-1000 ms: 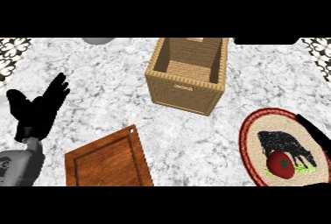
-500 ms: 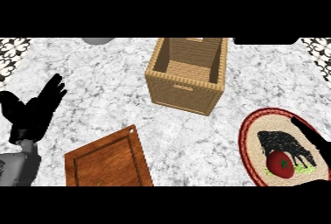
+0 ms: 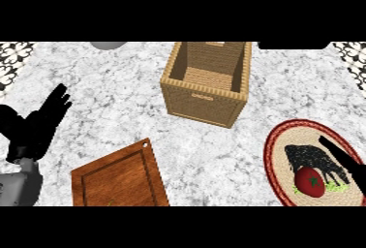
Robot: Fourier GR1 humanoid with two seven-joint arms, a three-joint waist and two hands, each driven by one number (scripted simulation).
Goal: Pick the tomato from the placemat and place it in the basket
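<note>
A red tomato lies on the round woven placemat with a red rim at the lower right. My right hand comes in from the right edge and hangs over the placemat just right of the tomato, fingers not around it; I see no closed hold. The hand covers no part of the tomato. The tall wicker basket stands at the upper middle, open on top and with nothing visible inside. My left hand rests open at the left edge, fingers up.
A wooden cutting board lies at the lower middle left, between my two arms. A grey round object and a black object sit at the counter's far edge. Marble counter lies between the basket and the placemat.
My left hand has drifted slightly towards the left edge. The right hand has settled a little closer to the tomato, which has not moved.
</note>
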